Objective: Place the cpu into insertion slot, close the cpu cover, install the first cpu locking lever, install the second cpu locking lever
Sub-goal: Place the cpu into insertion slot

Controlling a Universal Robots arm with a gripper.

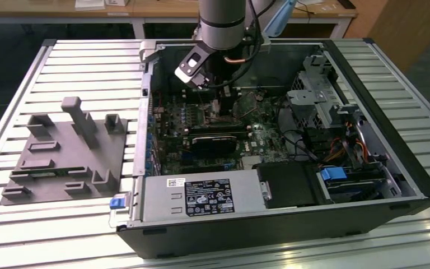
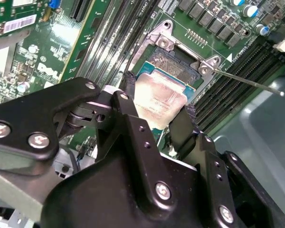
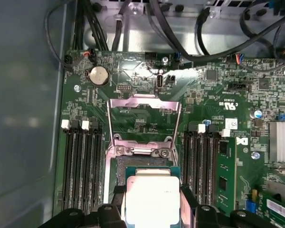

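The cpu (image 3: 152,204) sits clenched between the two black fingers (image 3: 187,197) of the end effector (image 2: 159,95), silver face up. It hangs over the near part of the insertion slot (image 3: 128,164); whether it already touches the slot I cannot tell. Part of the slot's dark centre shows bare beyond the chip's far edge.

The cpu cover (image 3: 143,101) is open. It is swung back from the slot on its hinge at the slot's far edge, and green board shows through its square window. In the second wrist view a thin metal lever (image 2: 247,82) sticks out from one corner of the slot, raised off the board.

Long black memory slots (image 3: 80,166) run along both sides of the insertion slot. A coin cell battery (image 3: 98,75) sits beyond the slot, past the open cover, on the motherboard (image 3: 213,95).

In the exterior view the arm (image 1: 223,22) reaches down into an open computer case (image 1: 275,235) lying on a slatted bench (image 1: 88,61). A grey fixture (image 1: 65,151) rests on the bench well apart from the slot, outside the case on the exterior view's left.
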